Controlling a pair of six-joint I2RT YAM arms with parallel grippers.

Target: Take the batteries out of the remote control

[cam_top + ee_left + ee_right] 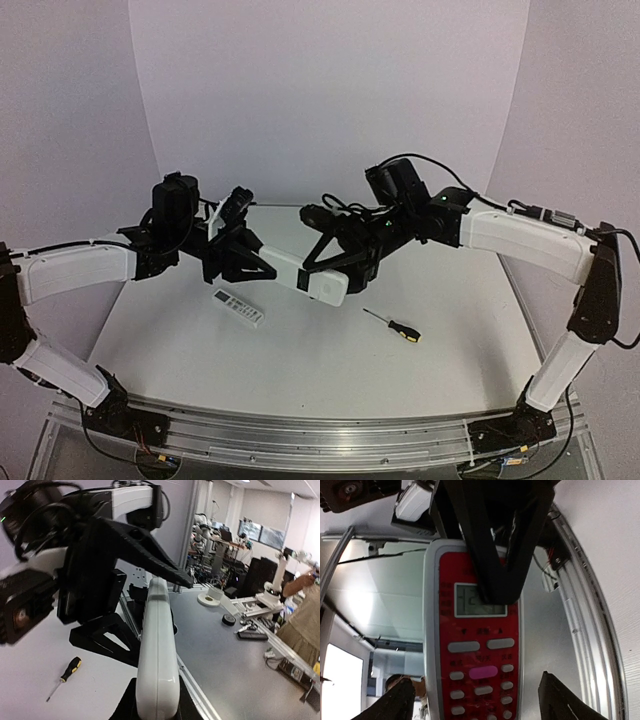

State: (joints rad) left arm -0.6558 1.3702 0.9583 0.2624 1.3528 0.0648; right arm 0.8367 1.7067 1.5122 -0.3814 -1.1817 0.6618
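Right gripper (480, 702): fingers spread, standing clear of both long edges of the remote control (472, 645), its red face toward the palm. The remote is aloft, long axis running away from these fingers to the left gripper (157, 707), which clamps the display end. Batteries unseen. The left arm alone carries it.

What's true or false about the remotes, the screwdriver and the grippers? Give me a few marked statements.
1. The remote control is held up off the table. True.
2. Its red face points upward. False: its white back faces up.
3. The right gripper holds the screwdriver. False: it lies on the table; that gripper is open.
4. A slimmer remote lies on the table. True.
5. The left gripper clamps the remote control. True.
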